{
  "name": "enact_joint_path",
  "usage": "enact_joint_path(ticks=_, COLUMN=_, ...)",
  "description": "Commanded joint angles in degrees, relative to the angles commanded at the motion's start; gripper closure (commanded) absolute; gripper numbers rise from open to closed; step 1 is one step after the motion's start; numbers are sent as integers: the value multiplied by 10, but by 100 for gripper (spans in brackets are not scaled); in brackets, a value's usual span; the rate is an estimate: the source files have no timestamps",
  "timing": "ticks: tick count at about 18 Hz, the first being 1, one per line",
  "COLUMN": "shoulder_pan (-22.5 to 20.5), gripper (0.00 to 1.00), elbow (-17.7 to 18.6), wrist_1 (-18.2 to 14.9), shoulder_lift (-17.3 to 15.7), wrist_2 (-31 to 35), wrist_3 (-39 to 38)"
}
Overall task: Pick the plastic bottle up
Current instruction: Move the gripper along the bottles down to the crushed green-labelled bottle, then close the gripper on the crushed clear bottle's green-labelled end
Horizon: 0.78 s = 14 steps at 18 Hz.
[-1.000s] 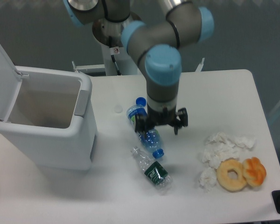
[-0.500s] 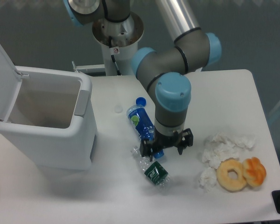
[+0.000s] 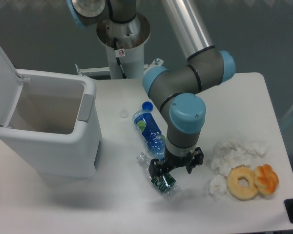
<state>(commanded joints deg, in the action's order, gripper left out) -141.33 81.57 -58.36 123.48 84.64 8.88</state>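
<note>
White table (image 3: pixel 234 97): bottles, bin, tissues, doughnuts.

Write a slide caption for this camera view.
Robot gripper poised over the green-labelled plastic bottle beside a blue-capped bottle.

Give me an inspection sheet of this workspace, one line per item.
Surface: white table, bare along the far right side.
Job's things: green-labelled plastic bottle lying on its side near the front edge, partly under the gripper.
Clutter: blue-capped bottle lying flat; crumpled tissues; two doughnuts.
Grippers: gripper low over the green-labelled bottle, fingers apart; contact cannot be told.
Cables: a black cable at the arm's base column.
Surroundings: open white bin at the left of the table; arm's base column behind; dark wall beyond.
</note>
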Motion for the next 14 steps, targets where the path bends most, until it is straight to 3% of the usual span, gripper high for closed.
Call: enact_joint_path(ticks=14, shoulder_pan=-3, gripper=0, elbow=-17, wrist_1=11, shoulder_lift=38, wrist_2=1, wrist_3=2)
